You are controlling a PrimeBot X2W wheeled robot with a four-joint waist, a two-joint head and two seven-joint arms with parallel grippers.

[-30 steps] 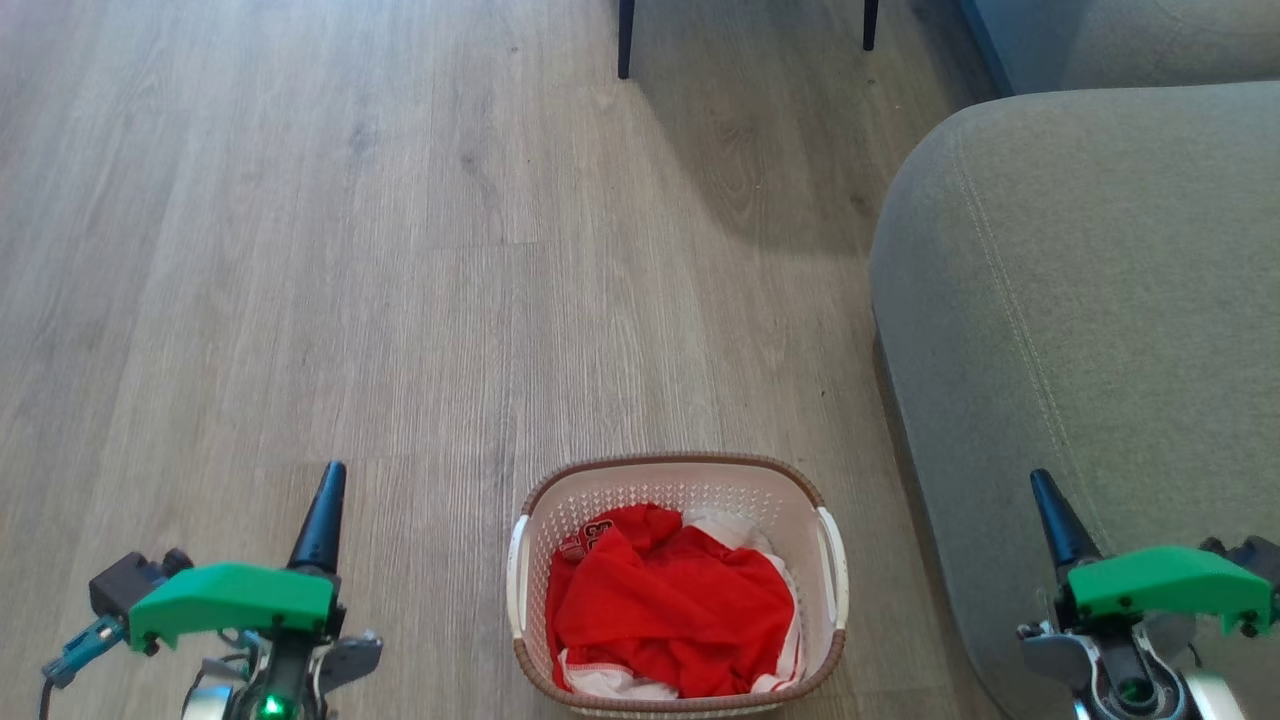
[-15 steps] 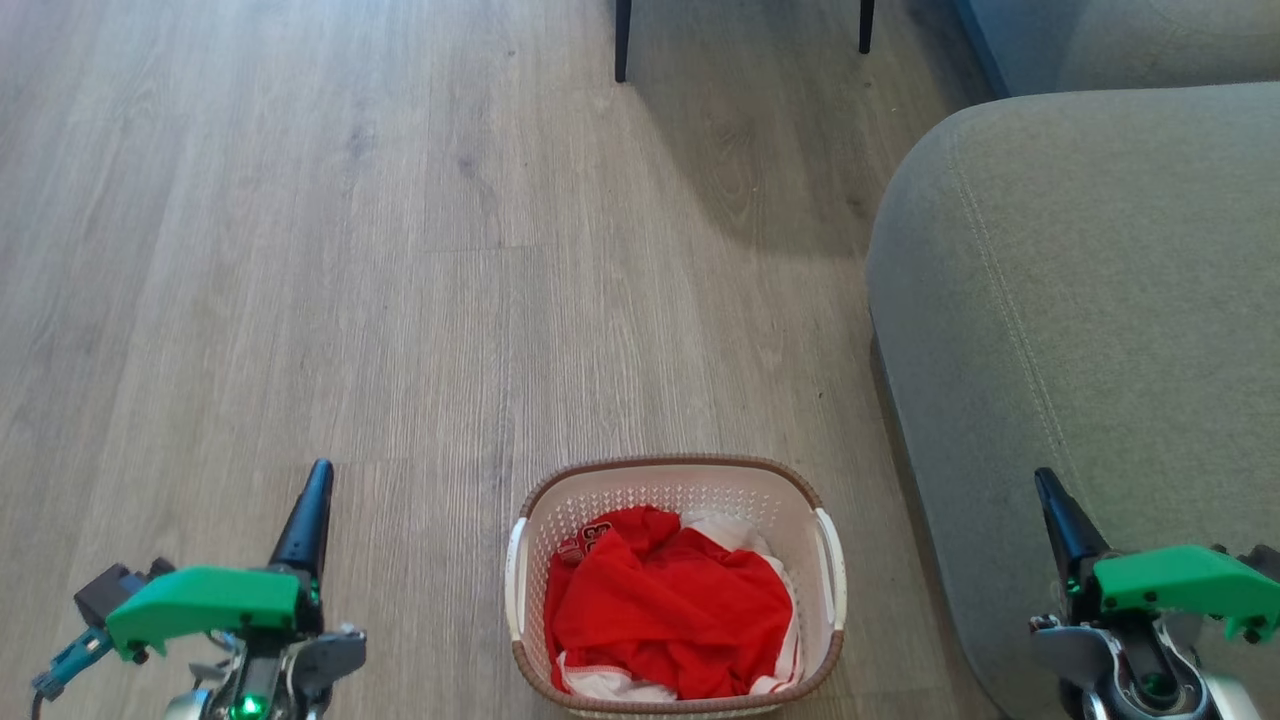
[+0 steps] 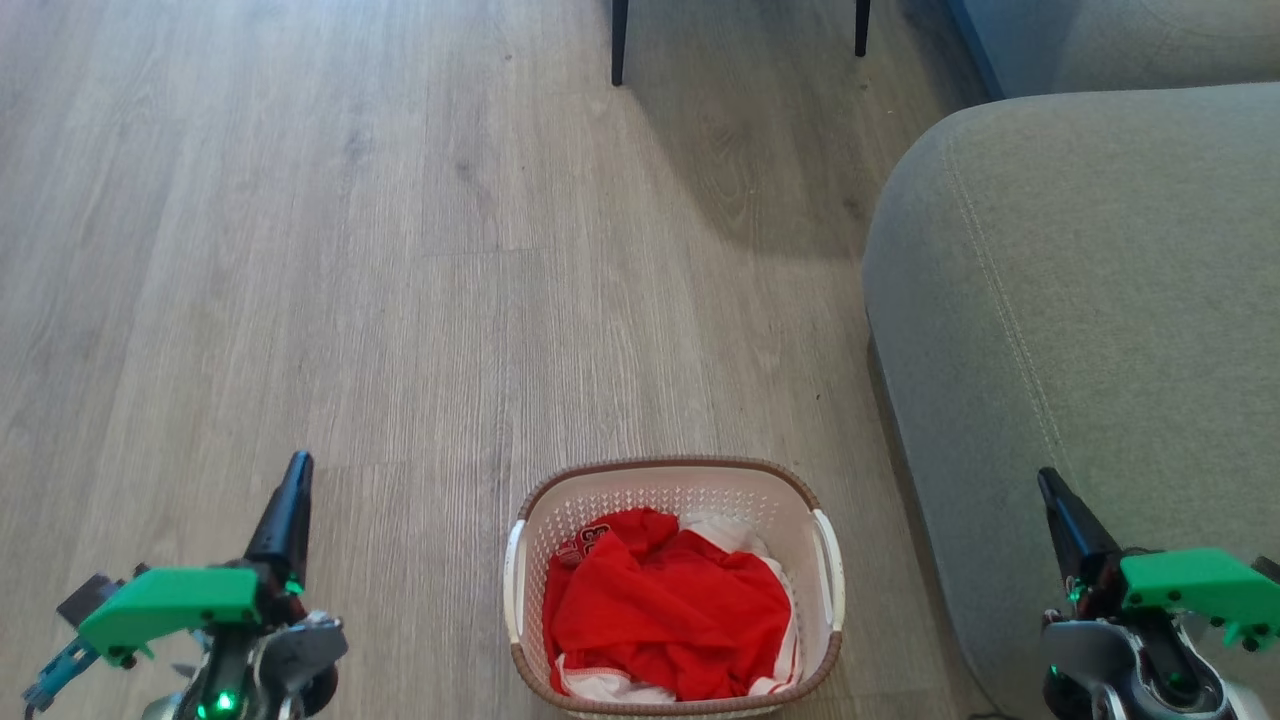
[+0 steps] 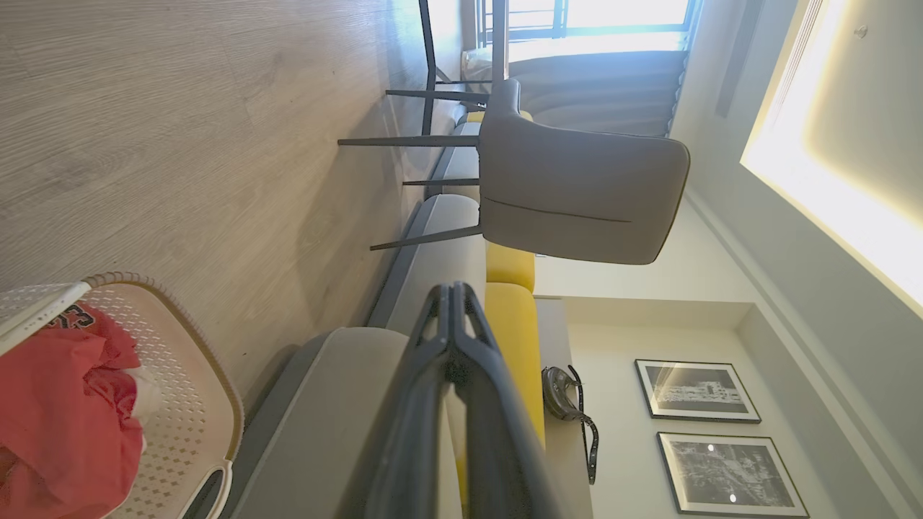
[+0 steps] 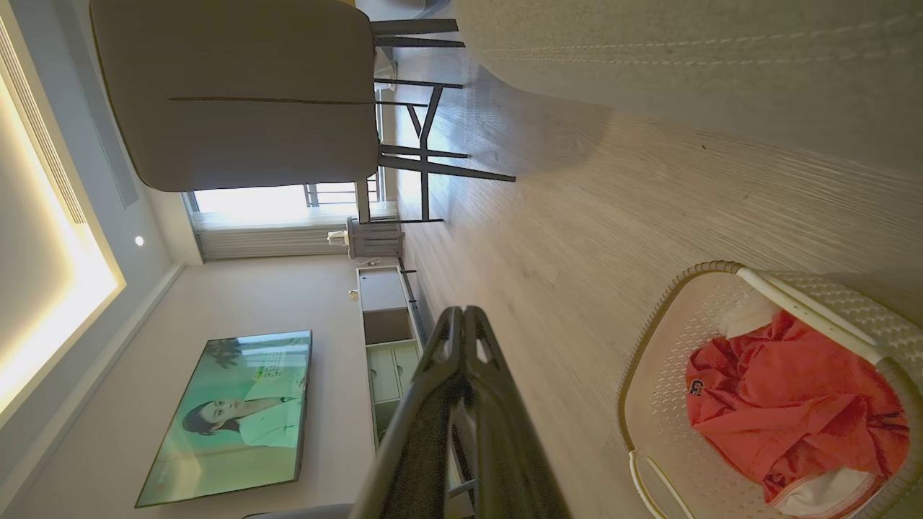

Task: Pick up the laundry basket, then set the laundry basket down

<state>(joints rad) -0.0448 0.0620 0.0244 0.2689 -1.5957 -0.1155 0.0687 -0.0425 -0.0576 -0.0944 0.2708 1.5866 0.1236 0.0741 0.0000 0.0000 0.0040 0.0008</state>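
Laundry basket sits on the floor at 6 o'clock in the head view, red clothes inside. Left gripper at its 9 o'clock, right gripper at 3 o'clock — both well apart from it, fingers pressed together, empty.

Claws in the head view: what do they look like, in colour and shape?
The left claw and right claw are long, dark and tapered, each with a bright green cover and a grey metal wrist. A teal plug and a green light show at the left one.
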